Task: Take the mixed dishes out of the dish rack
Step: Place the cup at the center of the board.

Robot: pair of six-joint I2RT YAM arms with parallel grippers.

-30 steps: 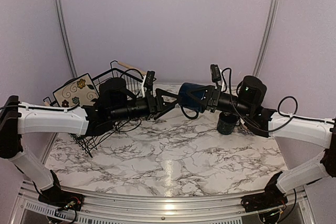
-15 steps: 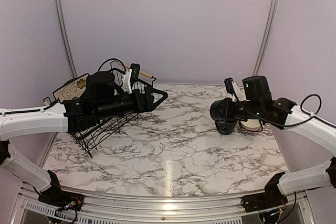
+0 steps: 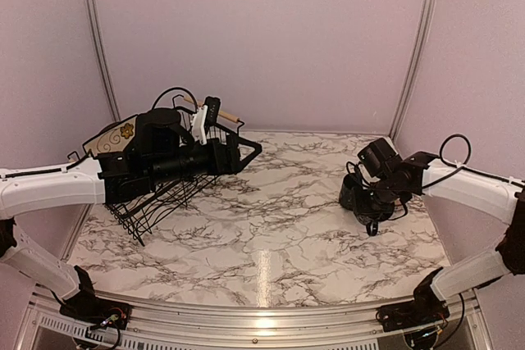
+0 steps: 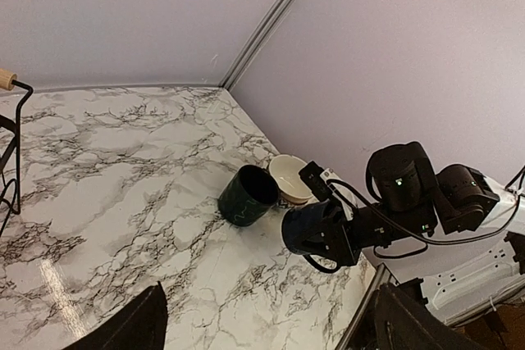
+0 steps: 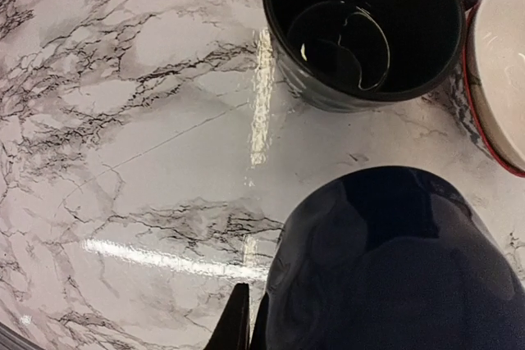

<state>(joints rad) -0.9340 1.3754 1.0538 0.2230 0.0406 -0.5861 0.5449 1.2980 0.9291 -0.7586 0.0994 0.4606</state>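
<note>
My right gripper (image 3: 369, 206) is shut on a dark blue mug (image 5: 385, 260) and holds it low over the marble table, right beside a second dark mug (image 5: 369, 30) that stands upright. The left wrist view shows both, the held mug (image 4: 316, 227) and the standing mug (image 4: 248, 194). A small cream bowl (image 4: 289, 178) sits just behind them. My left gripper (image 3: 246, 152) is open and empty, raised over the right end of the black wire dish rack (image 3: 156, 202). The square flowered plate (image 3: 111, 138) leans in the rack behind my left arm.
The bowl's red rim (image 5: 480, 112) lies close to the right of the standing mug. The rack's wooden handle (image 3: 221, 112) sticks up behind my left wrist. Lilac walls close in the back and right; the corner post (image 4: 271, 22) stands behind the mugs.
My right gripper has carried the dark blue mug from the table's middle to the right and down beside the standing mug. My left gripper has drawn back towards the rack.
</note>
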